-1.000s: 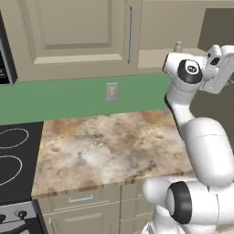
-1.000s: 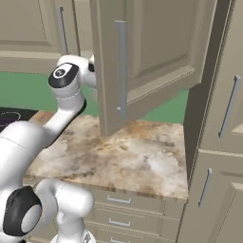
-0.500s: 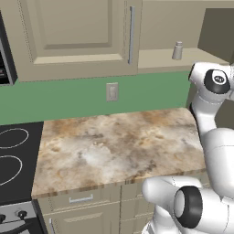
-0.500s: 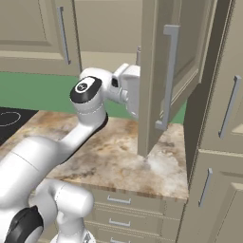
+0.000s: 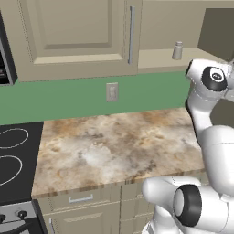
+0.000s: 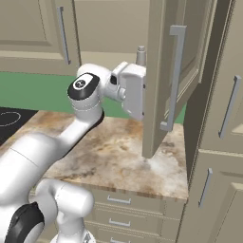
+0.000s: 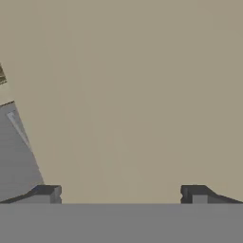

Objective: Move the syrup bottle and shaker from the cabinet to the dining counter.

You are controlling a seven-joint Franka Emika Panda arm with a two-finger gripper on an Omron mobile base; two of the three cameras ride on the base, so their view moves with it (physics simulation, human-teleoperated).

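The shaker (image 5: 177,50) stands upright on the open cabinet (image 5: 164,57) shelf. It is small, rigid and probably light and slick, so grip it mid-body. The gripper (image 7: 121,194), jaws wide apart and empty, faces the door (image 6: 163,71); the syrup bottle may be hidden behind it.

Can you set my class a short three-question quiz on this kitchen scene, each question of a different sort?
1. True or false: the tool is open and holds nothing.
2. Where does the shaker stand? A) on the worktop B) on the cabinet shelf C) on the stove
3. Fill in: the cabinet door beside the tool stands ____.

Key: 1 true; 2 B; 3 open
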